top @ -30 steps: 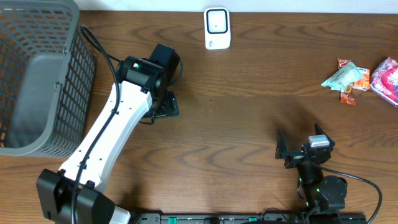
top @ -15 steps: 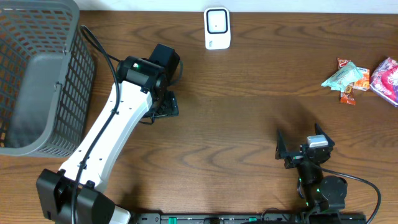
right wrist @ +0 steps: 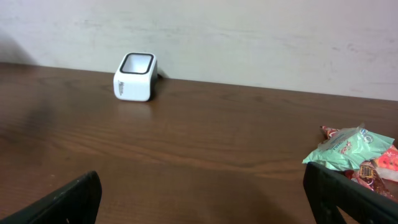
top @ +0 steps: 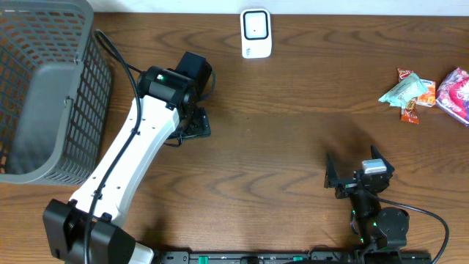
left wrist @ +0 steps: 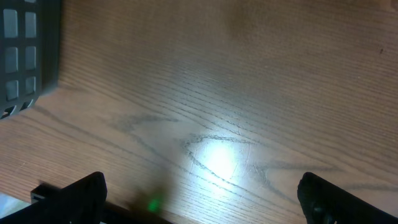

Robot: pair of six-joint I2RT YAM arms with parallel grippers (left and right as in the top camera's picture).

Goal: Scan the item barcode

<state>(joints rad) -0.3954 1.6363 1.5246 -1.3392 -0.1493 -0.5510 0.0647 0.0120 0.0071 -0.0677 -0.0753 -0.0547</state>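
- At the near edge of the worktop (top: 278, 147), around 5 o'clock, the right gripper (right wrist: 200, 186) hovers with its jaws spread wide and nothing between them. It faces the far wall.
- Further in, at about 9 o'clock of the middle, the left gripper (left wrist: 200, 190) points down at bare wood, jaws also wide apart and empty.
- From the right gripper, the likely items lie at roughly 1 o'clock: a green packet (top: 405, 89) touching a red-orange packet (top: 410, 111), with a pink packet (top: 456, 89) just beside them at the right edge. No barcode is readable on any of them.
- At 12 o'clock, against the far edge, stands the white scanner (top: 256, 33) — its window faces up and toward the arms, well apart from the packets.
- A grey basket (top: 44, 88) fills the far left, around 10 o'clock.
- Judged risks:
  - The packets touch, so a closing gripper could pinch two at once or drag a neighbour along.
  - Thin, crinkly wrappers lie flat — the fingers may scrape the wood or let the film slip out.
  - If the chosen packet is carried with its code facing away from the window, the scan would probably fail.
  - The left arm stands near the scanner; a careless sweep across could bring the arms close.
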